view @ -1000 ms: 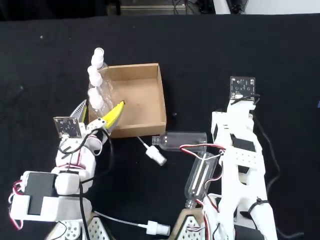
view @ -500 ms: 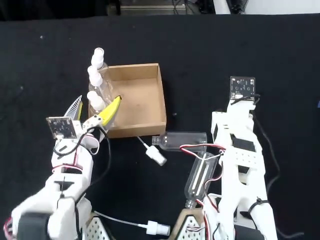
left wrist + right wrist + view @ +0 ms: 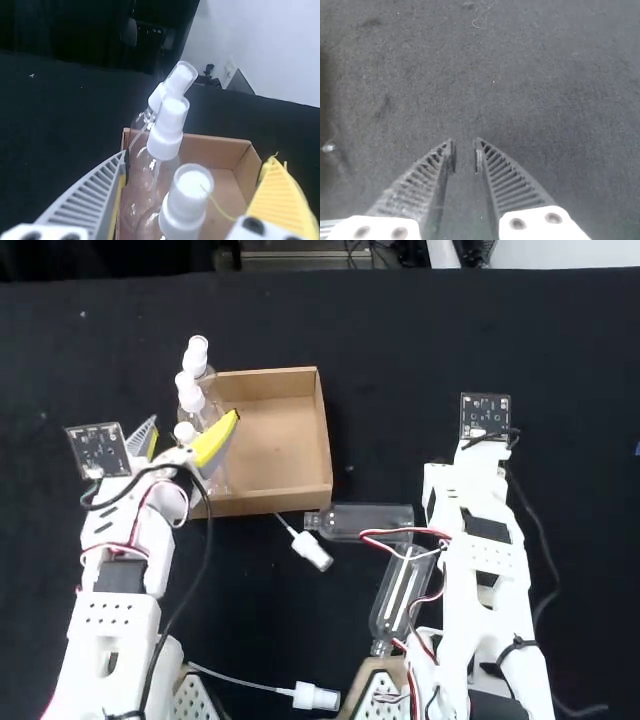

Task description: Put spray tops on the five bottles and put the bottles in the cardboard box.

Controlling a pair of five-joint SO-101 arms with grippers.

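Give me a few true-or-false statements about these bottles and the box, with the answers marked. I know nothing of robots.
1. Three capped bottles stand upright at the cardboard box. True.
2. The two bottles lying flat already have tops. False: both uncapped bottles have bare necks, and two spray tops lie loose on the table.
3. The left gripper is open, with a finger on either side of a capped bottle. True.
4. The right gripper holds a spray top. False: the right gripper holds nothing and is over bare table.
5. The box is tipped on its side. False: it sits upright, open at the top.
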